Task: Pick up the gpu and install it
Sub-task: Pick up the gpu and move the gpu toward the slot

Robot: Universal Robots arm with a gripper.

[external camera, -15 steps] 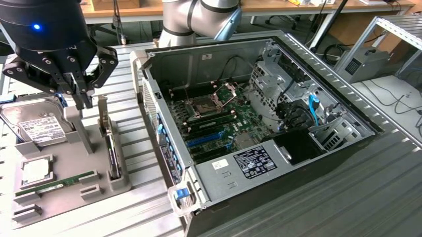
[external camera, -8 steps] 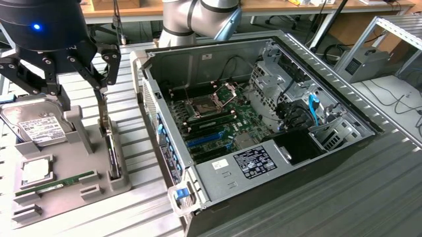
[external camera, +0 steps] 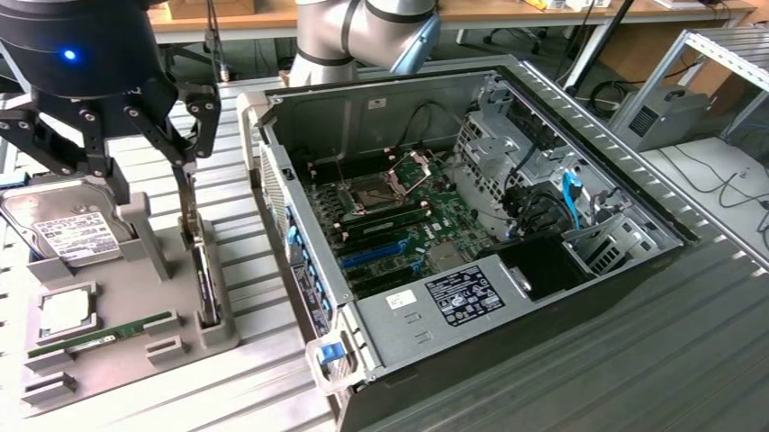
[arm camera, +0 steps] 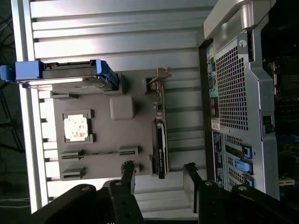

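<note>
The gpu (external camera: 202,270) is a thin dark card standing on edge in a slot along the grey holder tray (external camera: 132,261), on the side nearest the computer case. In the wrist view the gpu (arm camera: 160,135) appears edge-on, with its metal bracket end farthest from the fingers. My gripper (external camera: 150,175) hangs above the tray's far end, open. In the wrist view the gripper (arm camera: 159,170) has one finger on each side of the card's line, at its near end, and neither finger touches the card. Nothing is held.
The open computer case (external camera: 481,225) lies at the exterior view's right of the tray, its motherboard with blue slots (external camera: 360,256) exposed. The tray also holds a hard drive (external camera: 72,236), a processor chip (external camera: 67,310) and a green memory stick (external camera: 103,335). A ribbed metal table (external camera: 673,360) lies underneath.
</note>
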